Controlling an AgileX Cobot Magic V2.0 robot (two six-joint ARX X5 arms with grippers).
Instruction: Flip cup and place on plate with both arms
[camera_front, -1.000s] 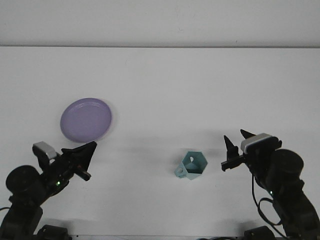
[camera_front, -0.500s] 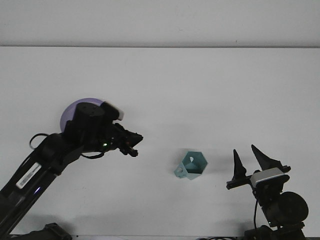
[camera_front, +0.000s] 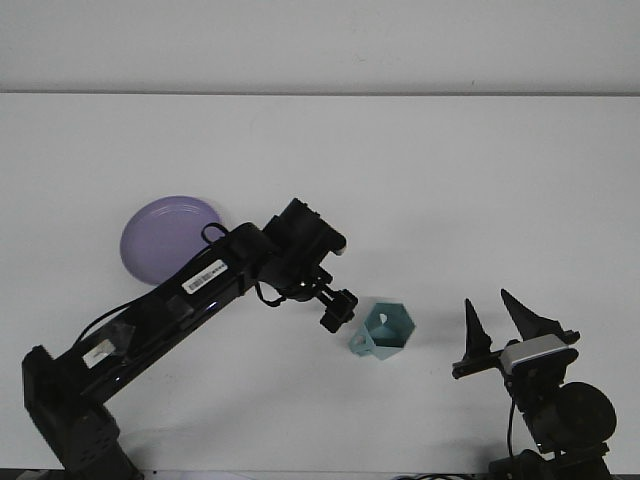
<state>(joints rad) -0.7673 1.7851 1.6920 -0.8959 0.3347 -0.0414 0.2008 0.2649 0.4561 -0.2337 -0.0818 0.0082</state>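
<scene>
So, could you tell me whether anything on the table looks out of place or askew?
No: the teal cup stands upright beside the left gripper, mouth facing up, apart from the purple plate. Nothing looks spilled or damaged.

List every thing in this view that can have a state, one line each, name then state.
cup: standing upright on the table, opening facing up, not held.
plate: flat on the table, nothing on it, partly hidden by the left arm.
left gripper: stretched out beside the cup, holding nothing; open or shut cannot be told.
right gripper: open, empty, pointing up, clear of the cup.
</scene>
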